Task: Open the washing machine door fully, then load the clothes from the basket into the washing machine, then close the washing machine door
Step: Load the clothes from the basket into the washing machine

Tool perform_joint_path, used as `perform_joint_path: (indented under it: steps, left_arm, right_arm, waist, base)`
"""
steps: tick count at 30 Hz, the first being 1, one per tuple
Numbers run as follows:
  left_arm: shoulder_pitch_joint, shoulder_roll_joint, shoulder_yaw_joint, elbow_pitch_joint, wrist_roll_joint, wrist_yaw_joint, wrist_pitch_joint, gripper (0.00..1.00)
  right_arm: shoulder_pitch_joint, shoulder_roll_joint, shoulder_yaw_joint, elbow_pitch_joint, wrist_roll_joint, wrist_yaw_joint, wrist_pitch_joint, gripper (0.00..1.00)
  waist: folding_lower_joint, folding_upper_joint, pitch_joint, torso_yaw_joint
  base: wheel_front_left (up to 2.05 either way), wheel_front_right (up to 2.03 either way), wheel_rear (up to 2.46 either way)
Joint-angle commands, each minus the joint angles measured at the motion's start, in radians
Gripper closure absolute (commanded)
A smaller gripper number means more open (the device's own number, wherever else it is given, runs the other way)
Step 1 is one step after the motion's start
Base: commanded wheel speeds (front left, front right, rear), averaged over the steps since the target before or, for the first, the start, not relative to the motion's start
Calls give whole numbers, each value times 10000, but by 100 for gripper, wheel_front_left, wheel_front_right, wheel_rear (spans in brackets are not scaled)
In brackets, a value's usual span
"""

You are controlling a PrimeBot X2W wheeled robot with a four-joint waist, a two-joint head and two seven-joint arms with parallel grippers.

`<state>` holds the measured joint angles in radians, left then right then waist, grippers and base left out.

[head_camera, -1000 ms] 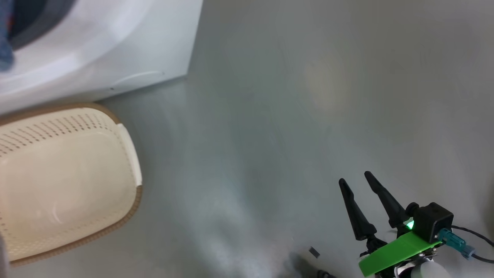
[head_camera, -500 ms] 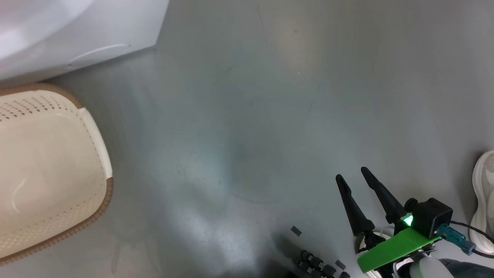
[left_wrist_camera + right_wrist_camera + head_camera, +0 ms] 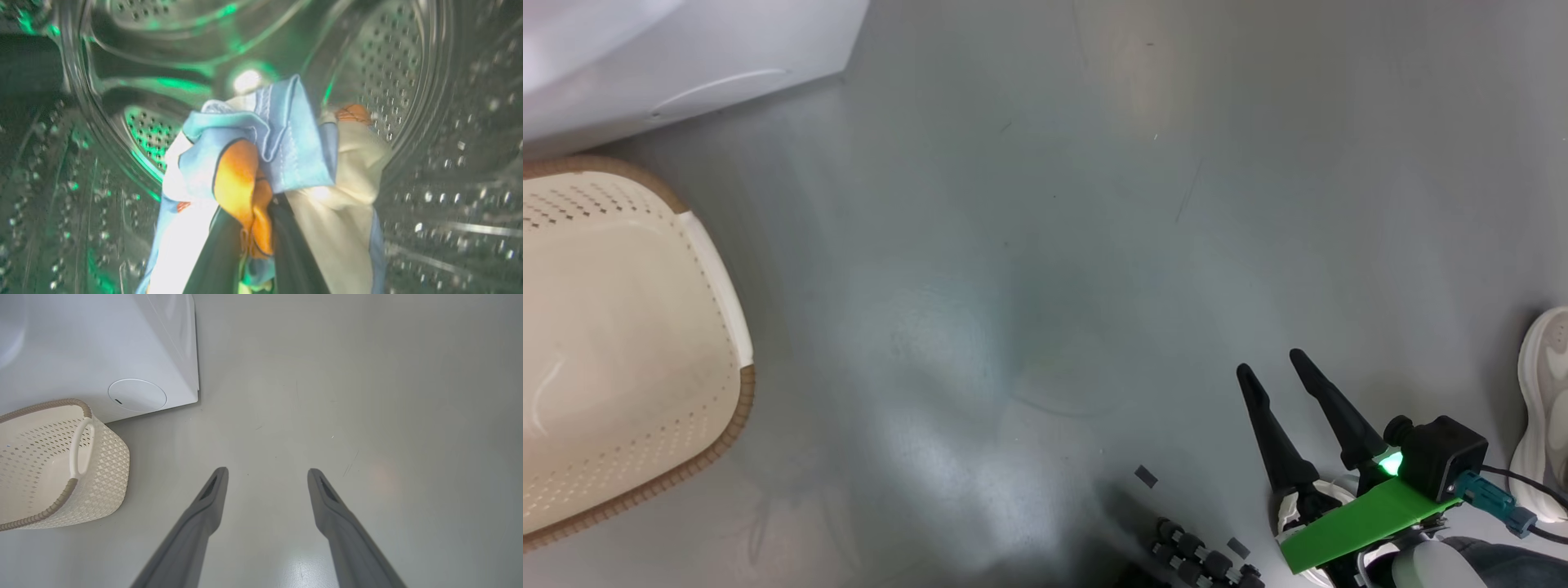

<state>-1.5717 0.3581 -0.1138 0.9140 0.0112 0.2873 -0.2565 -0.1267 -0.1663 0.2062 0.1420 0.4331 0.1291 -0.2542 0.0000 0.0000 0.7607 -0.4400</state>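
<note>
Left hand (image 3: 261, 212): closed on the clothes (image 3: 282, 143). Both dark fingers (image 3: 216, 257) run up into the bundle and their tips are buried in the fabric. The bundle is light blue cloth with an orange patch between the fingers, and a cream piece hangs on one side. Hand and clothes are inside the washer, within its drum (image 3: 392, 73). Perforated steel wall lies all round them, lit with green glints. Whether the clothes touch the drum wall cannot be told.

Right hand (image 3: 1270, 365) (image 3: 267, 471): open, jaws wide apart, nothing between them. It hangs over bare grey floor (image 3: 1045, 245), well out from the washer's front corner. A green plate (image 3: 1364, 523) and a black camera block (image 3: 1437, 465) sit at its wrist.

Washer (image 3: 686, 49) (image 3: 81, 343): the white lower front shows, with the round filter cover (image 3: 137, 395) near the bottom corner.

Basket (image 3: 727, 327) (image 3: 110, 465): on the floor just in front of the washer, below the filter cover, upright. Brown rim, white side handle (image 3: 79, 445).

A pale shoe (image 3: 1543, 408) is on the floor far from the washer, beyond the right hand.
</note>
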Motion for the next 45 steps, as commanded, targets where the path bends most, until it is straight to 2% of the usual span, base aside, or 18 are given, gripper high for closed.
perform_joint_path:
  steps: [1,3,4,6,7,8,15,19,24,28,38,45]
  left_arm:
    - [158,362,-86,227,104,89,-51,100]
    - [91,313,-114,715,94,166,-12,100]
    - [40,270,-116,931,71,207,18,95]
    - [-49,134,-124,1307,19,294,44,60]
    - [-65,68,-152,1487,18,345,43,7]
    - [-79,9,-162,1671,5,406,56,0]
    - [-120,-247,-298,2545,2,716,162,0]
    - [-59,-482,-554,3016,181,1078,429,0]
    - [312,-1146,-362,3239,-194,1633,355,0]
    - [587,-1520,-322,3328,-377,1783,263,0]
    - [1785,-2281,-150,2851,-967,1517,-35,0]
    - [3007,-2554,-294,1504,-1066,1277,-50,0]
  right_arm:
    - [157,-192,138,-148,51,16,-76,0]
    - [155,-191,137,-142,74,16,-76,0]
    - [151,-197,143,-133,79,16,-76,0]
    - [140,-203,125,-113,89,16,-76,0]
    - [142,-212,120,-101,88,16,-76,0]
    - [150,-226,116,-106,94,16,-76,0]
    - [194,-295,-48,-151,98,16,-76,0]
    - [295,-339,-206,-120,53,16,-76,0]
    - [293,-391,-387,-72,-22,16,-76,0]
    - [330,-407,-571,-100,-74,16,-76,0]
    - [551,-372,-947,-58,-231,16,-76,0]
    - [637,-360,-1107,-104,-322,16,-76,0]
  waist:
    - [0,0,4,47]
    - [0,0,-2,99]
    - [0,0,-7,127]
    - [0,0,-24,203]
    - [0,0,-68,247]
    - [0,0,-118,285]
    - [0,0,-502,493]
    - [0,0,-776,749]
    - [0,0,-1185,1225]
    - [0,0,-1412,1514]
    - [0,0,-2053,2184]
    - [0,0,-2321,2617]
  base:
    - [0,0,0]
    - [0,0,0]
    - [0,0,0]
    - [0,0,0]
    - [0,0,0]
    - [0,0,0]
    - [0,0,0]
    - [0,0,0]
    - [0,0,0]
    - [0,0,0]
    - [0,0,0]
    - [0,0,0]
